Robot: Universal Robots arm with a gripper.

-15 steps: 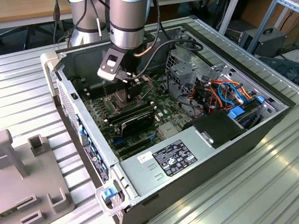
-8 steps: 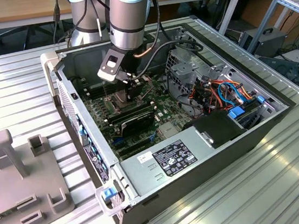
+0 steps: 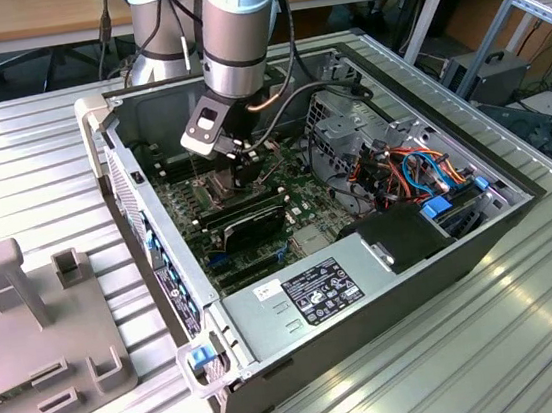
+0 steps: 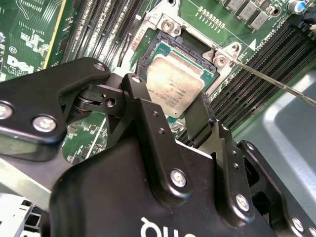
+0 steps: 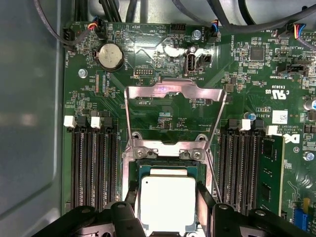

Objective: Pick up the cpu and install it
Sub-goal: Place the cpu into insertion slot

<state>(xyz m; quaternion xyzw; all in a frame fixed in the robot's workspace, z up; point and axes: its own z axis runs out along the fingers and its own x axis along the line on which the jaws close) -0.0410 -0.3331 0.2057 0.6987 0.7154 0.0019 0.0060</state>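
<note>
One gripper [image 3: 239, 166] reaches low inside the computer case [image 3: 325, 362] in the exterior view. In the second wrist view its fingers [image 4: 197, 118] clamp the cpu [image 4: 175, 86] at the socket [image 4: 170, 43]. In the first wrist view the metal frame [image 5: 173, 91] stands open: picked up, not latched.

Silver-grey arm [image 3: 239, 30], black screw-studded pincer [image 4: 171, 105]

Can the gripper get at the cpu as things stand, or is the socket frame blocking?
Probably yes. The gripper is at the cpu, fingers against two opposite edges of it. The hinged metal frame is swung open, clear of the chip, so nothing seems to block it.
</note>
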